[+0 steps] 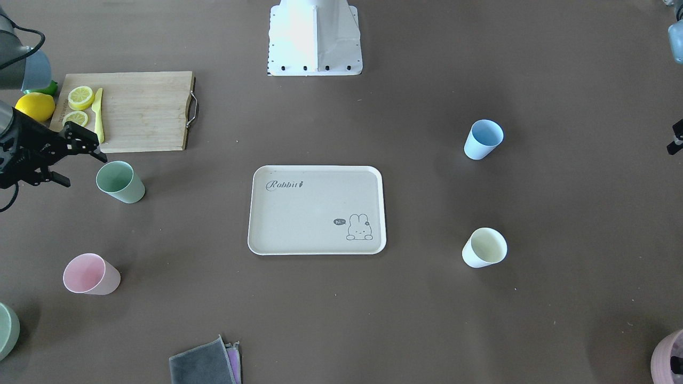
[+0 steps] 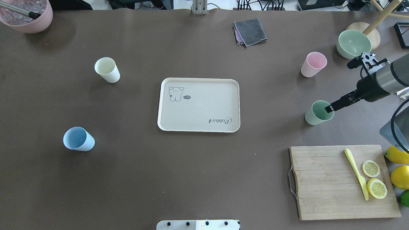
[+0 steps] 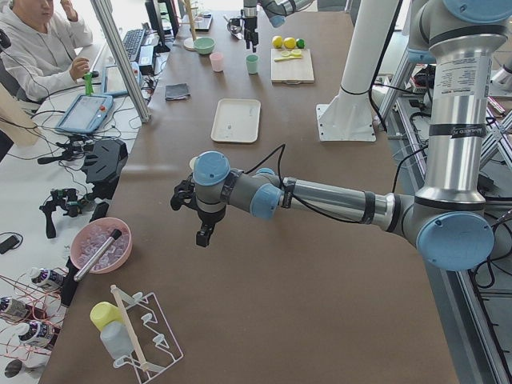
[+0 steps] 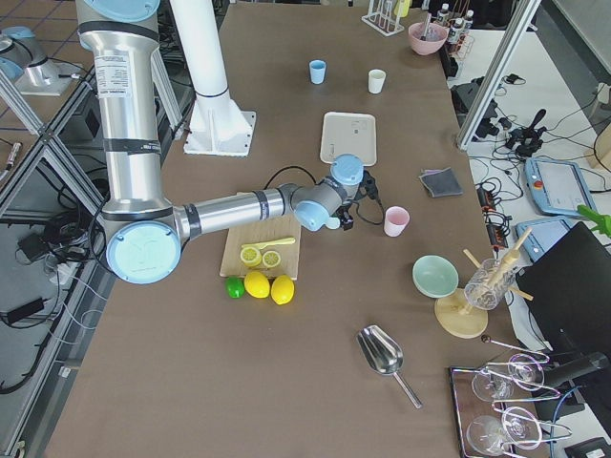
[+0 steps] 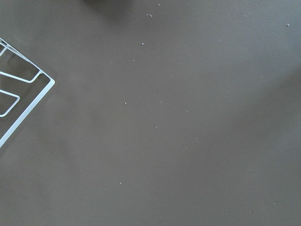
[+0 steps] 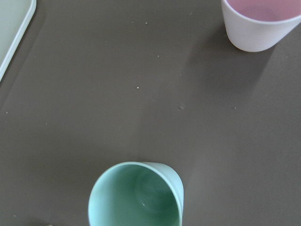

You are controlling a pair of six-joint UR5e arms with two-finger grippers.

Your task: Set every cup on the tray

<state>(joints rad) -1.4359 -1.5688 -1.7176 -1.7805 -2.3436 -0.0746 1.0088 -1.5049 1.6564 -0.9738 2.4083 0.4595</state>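
Note:
The beige Rabbit tray (image 1: 309, 213) lies mid-table with nothing on it; it also shows in the overhead view (image 2: 198, 108). All the cups stand upright on the table, off the tray. The mint cup (image 1: 120, 182) and pink cup (image 1: 90, 273) are on my right side. The blue cup (image 1: 483, 139) and cream cup (image 1: 484, 247) are on my left side. My right gripper (image 1: 84, 170) is open and empty, just beside and above the mint cup (image 6: 136, 195). My left gripper (image 3: 200, 220) hovers over bare table near the far end; it is empty, but I cannot tell whether it is open or closed.
A wooden cutting board (image 1: 139, 112) with lemon slices and a yellow knife lies near the right arm, with whole lemons (image 1: 34, 105) beside it. A sage bowl (image 2: 353, 43), a mauve pot (image 2: 28, 16) and a grey cloth (image 2: 250, 31) sit along the far edge.

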